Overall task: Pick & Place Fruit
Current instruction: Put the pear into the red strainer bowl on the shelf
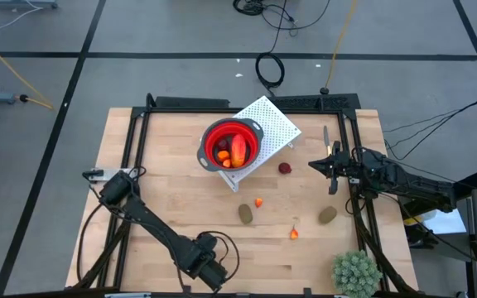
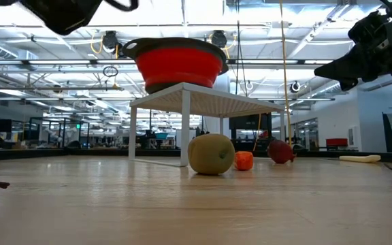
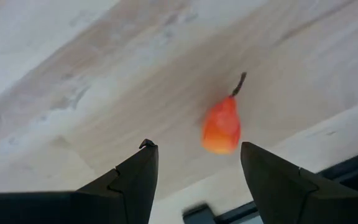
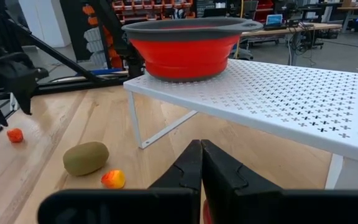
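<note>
Dark right gripper point(image 4: 201, 163) has fingers pressed together w/ nothing between, hovering above the table just beside the dark red ball point(image 1: 285, 168). Left gripper point(image 3: 197, 177) is part open, empty, over the small orange pear point(image 3: 221, 127) w/ thin stem near front edge. Red bowl point(image 1: 231, 144) on white rack point(image 1: 276, 124) holds a long red-orange piece point(image 1: 238, 149); two brown-green ovals point(image 1: 245, 213) lie on the wood.

Brown-green ovals: two are counted on the table, one point(image 1: 245, 213) and another point(image 1: 327, 215).
Dark red balls: one point(image 1: 285, 168) is seen.
Small orange pieces: three are counted on the table, one, one point(image 1: 259, 202) and one point(image 1: 294, 233).
Red bowls: one point(image 1: 231, 144), with fruit pieces seen inside.
White perforated stands: one point(image 1: 276, 122).
Spiky green plants: one point(image 1: 355, 272).
</note>
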{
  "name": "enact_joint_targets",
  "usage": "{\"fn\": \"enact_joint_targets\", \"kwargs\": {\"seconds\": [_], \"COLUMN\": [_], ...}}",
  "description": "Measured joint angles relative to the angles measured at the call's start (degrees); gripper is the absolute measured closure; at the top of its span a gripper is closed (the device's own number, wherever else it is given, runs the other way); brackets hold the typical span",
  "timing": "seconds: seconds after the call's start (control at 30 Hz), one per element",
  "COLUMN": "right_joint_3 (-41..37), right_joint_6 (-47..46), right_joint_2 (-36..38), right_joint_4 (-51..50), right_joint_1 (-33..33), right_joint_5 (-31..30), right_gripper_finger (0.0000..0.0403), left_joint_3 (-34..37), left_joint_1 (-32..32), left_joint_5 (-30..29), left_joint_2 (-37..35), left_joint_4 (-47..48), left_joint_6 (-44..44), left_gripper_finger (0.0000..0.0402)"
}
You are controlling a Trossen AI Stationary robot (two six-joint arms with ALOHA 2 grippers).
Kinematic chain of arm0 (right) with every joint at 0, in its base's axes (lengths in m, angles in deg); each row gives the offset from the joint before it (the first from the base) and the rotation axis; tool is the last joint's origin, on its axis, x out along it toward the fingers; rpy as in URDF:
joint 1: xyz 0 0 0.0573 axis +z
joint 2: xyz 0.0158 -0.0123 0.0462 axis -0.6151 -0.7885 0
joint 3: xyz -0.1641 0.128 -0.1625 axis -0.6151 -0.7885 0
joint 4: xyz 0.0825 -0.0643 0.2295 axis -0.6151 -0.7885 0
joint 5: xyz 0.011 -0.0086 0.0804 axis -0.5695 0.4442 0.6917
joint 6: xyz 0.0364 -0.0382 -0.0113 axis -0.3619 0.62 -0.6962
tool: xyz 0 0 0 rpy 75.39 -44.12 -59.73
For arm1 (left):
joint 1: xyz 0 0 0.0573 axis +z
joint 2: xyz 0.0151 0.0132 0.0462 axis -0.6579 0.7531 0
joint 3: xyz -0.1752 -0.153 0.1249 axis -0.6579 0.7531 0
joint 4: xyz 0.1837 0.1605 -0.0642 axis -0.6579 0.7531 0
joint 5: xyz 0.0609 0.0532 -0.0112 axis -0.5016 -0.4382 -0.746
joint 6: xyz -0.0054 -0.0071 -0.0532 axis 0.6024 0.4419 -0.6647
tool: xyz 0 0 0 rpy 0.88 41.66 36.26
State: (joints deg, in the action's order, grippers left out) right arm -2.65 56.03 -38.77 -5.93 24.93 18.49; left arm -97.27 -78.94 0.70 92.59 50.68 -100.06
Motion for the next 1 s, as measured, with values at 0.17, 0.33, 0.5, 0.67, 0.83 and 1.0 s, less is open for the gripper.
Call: {"fn": "enact_joint_targets", "kwargs": {"seconds": [0.17, 0.33, 0.5, 0.67, 0.83, 1.0], "right_joint_3": [0.0, 0.0, 0.0, 0.0, 0.0, 0.0], "right_joint_6": [0.0, 0.0, 0.0, 0.0, 0.0, 0.0], "right_joint_2": [0.0, 0.0, 0.0, 0.0, 0.0, 0.0], "right_joint_4": [0.0, 0.0, 0.0, 0.0, -0.2, -0.4], "right_joint_1": [0.0, 0.0, 0.0, 0.0, 0.0, 0.0], "right_joint_5": [0.0, 0.0, 0.0, 0.0, 0.0, 0.0], "right_gripper_finger": [0.0403, 0.0403, 0.0403, 0.0403, 0.0403, 0.0403], "left_joint_3": [0.0, 0.0, 0.0, 0.0, 0.0, 0.0], "left_joint_1": [0.1, 0.1, 0.2, 0.2, 0.3, 0.3], "left_joint_5": [-0.6, -0.9, -0.9, -0.2, 5.2, 9.2], "left_joint_2": [0.0, 0.0, 0.0, 1.0, 4.0, 6.5], "left_joint_4": [-0.7, -1.6, -3.8, -4.0, -4.1, -5.7], "left_joint_6": [1.5, 1.3, 2.7, 4.1, 4.2, 4.0], "left_gripper_finger": [0.0174, 0.0174, 0.0174, 0.0174, 0.0174, 0.0174]}}
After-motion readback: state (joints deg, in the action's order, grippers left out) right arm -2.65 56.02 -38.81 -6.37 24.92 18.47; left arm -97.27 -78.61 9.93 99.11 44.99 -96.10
